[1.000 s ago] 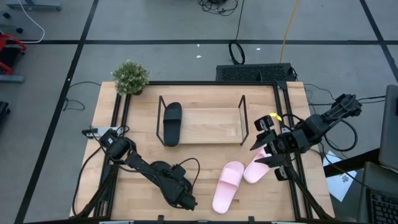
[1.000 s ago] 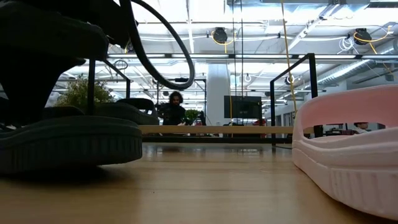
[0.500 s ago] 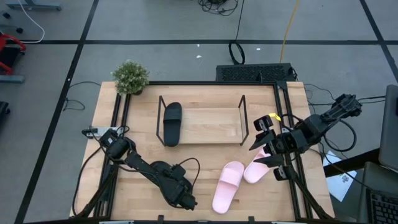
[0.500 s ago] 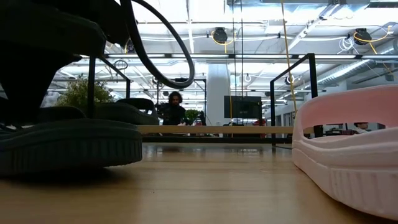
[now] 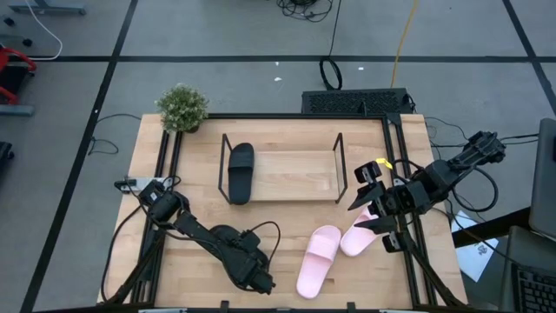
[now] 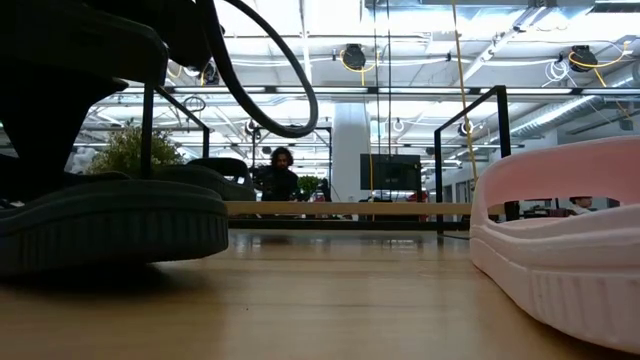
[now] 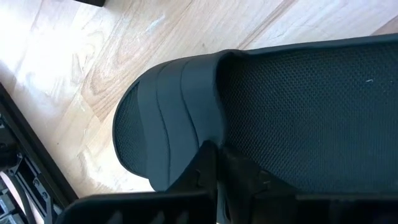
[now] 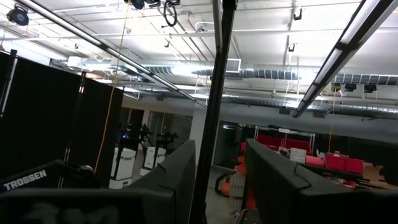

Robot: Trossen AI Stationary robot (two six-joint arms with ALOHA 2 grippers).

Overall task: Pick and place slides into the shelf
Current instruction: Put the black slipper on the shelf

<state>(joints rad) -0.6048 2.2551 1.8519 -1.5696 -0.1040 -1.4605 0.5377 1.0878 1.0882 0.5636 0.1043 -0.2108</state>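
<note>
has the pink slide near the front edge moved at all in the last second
No. The pink slide lies at the same spot relative to the shelf in the high view.

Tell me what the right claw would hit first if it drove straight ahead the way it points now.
Probably nothing on the table. The right claw is tilted upward, open, with a thin black frame post showing between its fingers; beyond that only ceiling and room. How far off the post stands is unclear.

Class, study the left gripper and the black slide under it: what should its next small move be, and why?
Probably a short lift. The left gripper has shut on the black slide at the table's front, and the shelf holds only one black slide, so this one must clear the wood before travelling there.
</note>
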